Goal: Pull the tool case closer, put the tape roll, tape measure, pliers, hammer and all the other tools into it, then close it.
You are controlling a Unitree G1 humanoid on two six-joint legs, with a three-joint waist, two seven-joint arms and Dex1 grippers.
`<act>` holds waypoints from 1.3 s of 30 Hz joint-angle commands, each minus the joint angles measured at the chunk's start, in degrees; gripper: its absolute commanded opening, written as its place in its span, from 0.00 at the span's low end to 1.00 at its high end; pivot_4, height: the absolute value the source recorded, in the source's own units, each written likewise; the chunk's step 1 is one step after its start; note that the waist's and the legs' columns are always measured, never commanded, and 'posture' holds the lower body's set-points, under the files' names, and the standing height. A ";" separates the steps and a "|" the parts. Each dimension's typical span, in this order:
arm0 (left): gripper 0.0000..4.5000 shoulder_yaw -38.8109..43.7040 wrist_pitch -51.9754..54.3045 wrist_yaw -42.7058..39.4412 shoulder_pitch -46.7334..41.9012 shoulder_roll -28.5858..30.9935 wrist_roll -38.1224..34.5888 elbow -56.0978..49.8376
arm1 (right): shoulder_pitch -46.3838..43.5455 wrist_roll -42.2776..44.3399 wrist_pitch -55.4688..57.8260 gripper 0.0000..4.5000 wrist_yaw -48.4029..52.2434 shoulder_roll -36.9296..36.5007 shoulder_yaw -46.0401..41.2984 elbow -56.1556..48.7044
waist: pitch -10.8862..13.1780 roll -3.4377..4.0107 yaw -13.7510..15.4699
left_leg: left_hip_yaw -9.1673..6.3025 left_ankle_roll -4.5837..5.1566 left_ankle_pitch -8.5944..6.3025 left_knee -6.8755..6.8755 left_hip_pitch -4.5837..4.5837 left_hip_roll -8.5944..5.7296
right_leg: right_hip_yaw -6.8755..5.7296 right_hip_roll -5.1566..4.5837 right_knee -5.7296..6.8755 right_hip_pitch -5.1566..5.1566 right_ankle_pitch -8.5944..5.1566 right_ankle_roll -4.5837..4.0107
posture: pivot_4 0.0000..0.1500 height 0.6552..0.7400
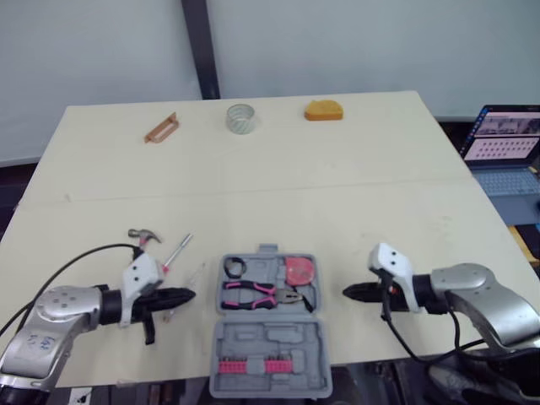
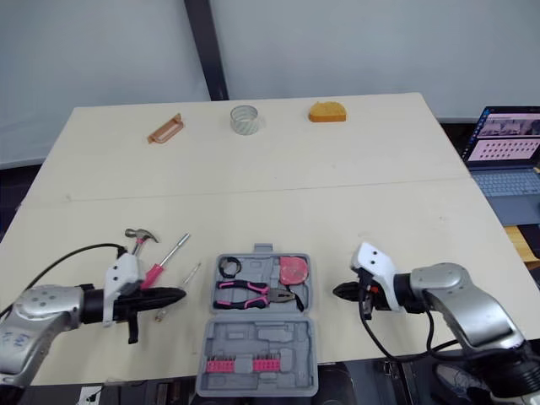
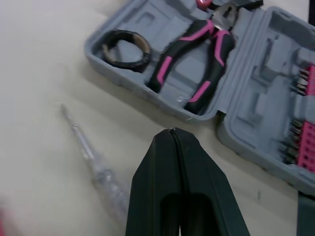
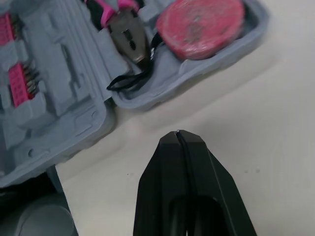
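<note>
Left claw (image 1: 190, 295) (closed) beside open tool case (image 1: 270, 339).

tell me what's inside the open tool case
The tool case holds a black tape roll, pink-handled pliers and a red tape measure in its far half, and pink bits in the near half. Slots beneath those tools are covered.

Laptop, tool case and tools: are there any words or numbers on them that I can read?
No text here can be read.
On the laptop screen: rows of writing, too small to read.
On the red tape measure: any label is too blurred to read.
On the grey tool case: no words or numbers to see.
</note>
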 commanded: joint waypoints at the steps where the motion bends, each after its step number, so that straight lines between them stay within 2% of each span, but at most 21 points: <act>1: 0.00 -2.10 1.08 -0.63 -1.10 1.00 1.11 -1.49 | -1.82 -2.14 -0.38 0.00 0.75 0.03 3.25 -1.30 | 0.00 0.00 0.01 | 0.00 0.00 0.00 0.03 0.00 0.00 | 0.00 0.00 0.01 0.00 0.00 0.00 | 1.00 1.00; 13: 0.00 -8.91 0.26 1.56 -1.85 -2.91 5.21 -1.12 | -3.50 -5.23 0.66 0.00 0.23 3.13 10.69 -0.31 | 0.01 -0.01 0.12 | -0.01 0.00 0.00 0.07 -0.03 0.00 | 0.00 0.00 0.02 0.00 0.00 0.00 | 1.00 1.00; 30: 0.00 -12.68 -0.89 3.91 -5.43 -8.01 8.20 0.87 | -5.75 -6.47 0.09 0.00 -0.46 7.85 10.56 3.04 | 0.01 -0.01 0.14 | -0.02 0.00 0.00 0.09 -0.02 0.00 | 0.00 0.00 0.04 0.01 0.00 -0.01 | 1.00 1.00; 39: 0.00 -13.03 -3.67 5.19 -8.85 -10.12 10.75 4.52 | -8.95 -8.93 -2.92 0.00 -1.71 9.82 9.76 9.24 | 0.01 -0.01 0.05 | -0.02 0.00 0.00 0.11 -0.01 0.00 | -0.01 0.00 0.05 0.02 0.01 0.00 | 1.00 1.00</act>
